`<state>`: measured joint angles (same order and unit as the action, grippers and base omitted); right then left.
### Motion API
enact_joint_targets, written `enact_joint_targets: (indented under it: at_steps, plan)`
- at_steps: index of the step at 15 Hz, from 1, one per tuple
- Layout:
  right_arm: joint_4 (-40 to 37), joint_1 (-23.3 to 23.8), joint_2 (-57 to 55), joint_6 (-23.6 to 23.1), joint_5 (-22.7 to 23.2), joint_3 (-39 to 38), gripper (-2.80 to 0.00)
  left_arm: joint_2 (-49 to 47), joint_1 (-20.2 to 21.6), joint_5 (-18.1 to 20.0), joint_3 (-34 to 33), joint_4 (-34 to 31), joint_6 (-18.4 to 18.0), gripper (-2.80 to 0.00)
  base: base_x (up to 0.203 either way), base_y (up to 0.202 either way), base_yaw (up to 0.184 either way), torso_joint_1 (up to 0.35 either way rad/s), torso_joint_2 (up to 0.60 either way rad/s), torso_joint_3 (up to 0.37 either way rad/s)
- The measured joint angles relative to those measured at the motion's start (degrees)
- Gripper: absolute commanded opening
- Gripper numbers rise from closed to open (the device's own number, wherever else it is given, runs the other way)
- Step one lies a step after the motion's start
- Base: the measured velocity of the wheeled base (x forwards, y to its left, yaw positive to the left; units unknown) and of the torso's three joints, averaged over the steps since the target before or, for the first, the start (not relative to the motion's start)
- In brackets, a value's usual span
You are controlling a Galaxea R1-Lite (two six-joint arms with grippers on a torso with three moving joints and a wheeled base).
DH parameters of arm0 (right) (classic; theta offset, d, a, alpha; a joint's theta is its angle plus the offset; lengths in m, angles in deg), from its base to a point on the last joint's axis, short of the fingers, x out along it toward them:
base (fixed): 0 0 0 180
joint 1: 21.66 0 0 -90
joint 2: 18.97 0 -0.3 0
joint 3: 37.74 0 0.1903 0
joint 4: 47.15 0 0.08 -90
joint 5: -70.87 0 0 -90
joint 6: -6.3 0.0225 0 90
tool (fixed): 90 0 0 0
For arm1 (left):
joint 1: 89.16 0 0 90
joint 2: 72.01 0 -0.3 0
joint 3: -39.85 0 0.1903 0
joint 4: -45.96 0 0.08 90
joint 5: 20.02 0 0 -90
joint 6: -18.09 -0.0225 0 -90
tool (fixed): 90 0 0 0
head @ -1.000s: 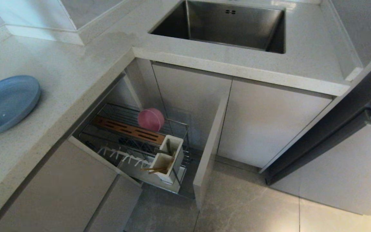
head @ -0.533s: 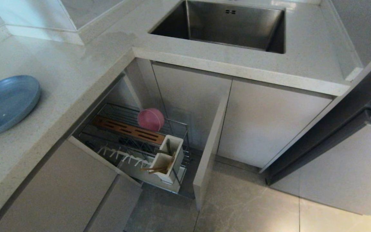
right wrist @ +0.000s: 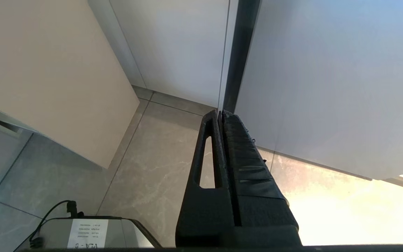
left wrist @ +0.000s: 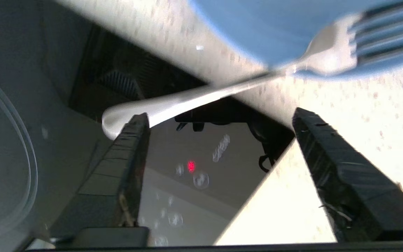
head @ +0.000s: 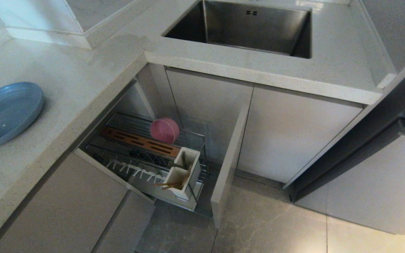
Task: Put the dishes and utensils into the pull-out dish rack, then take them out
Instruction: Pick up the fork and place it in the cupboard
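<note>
Left wrist view is showing the left gripper point(left wrist: 219, 120) with jaws standing wide apart, gripping nothing; the fork point(left wrist: 201, 94) is lying just past the fingertips, tines on the blue plate point(left wrist: 275, 28), handle overhanging the counter point(left wrist: 362, 115) edge. Head view: chopsticks point(head: 174, 182) are sitting in the dish rack point(head: 142, 154) at lower centre, pink bowl point(head: 164, 130) behind; plate at far left. The right gripper point(right wrist: 220, 115) is hanging parked, jaws pressed together.

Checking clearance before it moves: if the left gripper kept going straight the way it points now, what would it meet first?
Probably the silver metal fork: its handle crosses just ahead of the open left gripper, tines resting on the shallow round blue plate. Depth is unclear, so it might pass the handle.
</note>
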<state>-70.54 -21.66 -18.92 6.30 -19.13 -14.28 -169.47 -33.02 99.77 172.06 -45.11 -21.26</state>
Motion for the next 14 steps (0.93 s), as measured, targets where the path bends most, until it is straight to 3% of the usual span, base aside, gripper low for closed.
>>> enact_joint_targets:
  at_steps: [5,14]
  plan:
    - [0.0,0.0,0.0,0.0,0.0,0.0,-2.8,-2.3,-2.4,-0.2,2.2,3.5,0.0,0.0,0.0,0.0,0.0,0.0,0.0,0.0]
    - [0.0,0.0,0.0,0.0,0.0,0.0,-2.8,-3.9,-4.9,-1.2,2.2,1.6,0.0,0.0,0.0,0.0,0.0,0.0,0.0,0.0]
